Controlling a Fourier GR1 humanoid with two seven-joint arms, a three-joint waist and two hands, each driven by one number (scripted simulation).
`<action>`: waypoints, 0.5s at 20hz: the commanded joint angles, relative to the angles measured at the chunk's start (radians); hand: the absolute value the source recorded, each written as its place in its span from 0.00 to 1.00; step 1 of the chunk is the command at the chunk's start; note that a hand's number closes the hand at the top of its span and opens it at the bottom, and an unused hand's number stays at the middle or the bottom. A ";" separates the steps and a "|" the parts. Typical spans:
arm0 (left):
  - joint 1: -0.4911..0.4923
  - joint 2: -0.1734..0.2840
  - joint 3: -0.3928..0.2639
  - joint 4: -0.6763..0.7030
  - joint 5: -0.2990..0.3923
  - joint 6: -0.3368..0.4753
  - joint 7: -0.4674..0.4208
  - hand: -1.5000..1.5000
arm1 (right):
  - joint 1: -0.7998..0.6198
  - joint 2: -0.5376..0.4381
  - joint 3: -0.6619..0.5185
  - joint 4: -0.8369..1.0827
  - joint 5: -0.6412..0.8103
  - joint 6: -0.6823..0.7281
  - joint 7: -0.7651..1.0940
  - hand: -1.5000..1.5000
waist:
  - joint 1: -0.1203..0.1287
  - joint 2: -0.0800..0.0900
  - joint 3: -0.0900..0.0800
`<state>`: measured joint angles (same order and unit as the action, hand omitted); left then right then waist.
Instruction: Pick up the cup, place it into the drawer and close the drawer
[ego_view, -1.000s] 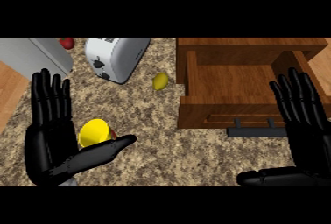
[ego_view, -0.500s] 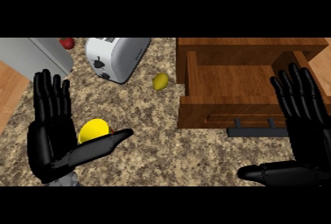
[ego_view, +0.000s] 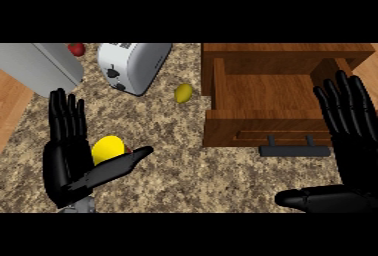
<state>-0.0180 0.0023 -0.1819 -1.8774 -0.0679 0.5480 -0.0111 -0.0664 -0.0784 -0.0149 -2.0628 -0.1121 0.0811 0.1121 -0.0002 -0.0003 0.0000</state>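
Our left hand (ego_view: 70, 160) is open, fingers straight, near the counter's (ego_view: 192, 175) left edge, the yellow cup (ego_view: 108, 149) just beside its palm. Right hand (ego_view: 353, 145) open by the open drawer (ego_view: 269, 97). Toaster (ego_view: 133, 65) at the back edge.

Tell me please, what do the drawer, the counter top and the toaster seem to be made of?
The drawer looks like wood with a smooth brown finish: grain lines show, and its handle is dark, perhaps metal. The counter top looks like polished speckled stone, probably granite. The toaster looks like brushed or painted light metal, though it could be plastic.
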 joint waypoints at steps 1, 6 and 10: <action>0.097 0.020 0.035 -0.016 0.068 -0.054 -0.028 0.00 | 0.000 0.030 0.061 -0.017 0.061 -0.029 0.019 0.00 | 0.003 0.000 0.000; 0.181 -0.002 0.009 0.016 0.054 -0.024 -0.105 0.00 | -0.044 0.011 0.015 0.006 0.030 -0.021 0.031 0.00 | 0.004 0.000 0.000; 0.180 -0.002 0.058 0.082 0.102 -0.038 -0.167 0.00 | -0.068 -0.021 -0.056 0.019 -0.046 0.011 0.036 0.00 | 0.003 0.000 0.000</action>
<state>0.1112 0.0015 -0.1501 -1.8166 -0.0060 0.5351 -0.1188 -0.0982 -0.0817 -0.0396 -2.0389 -0.1250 0.0868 0.1121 0.0016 -0.0003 -0.0001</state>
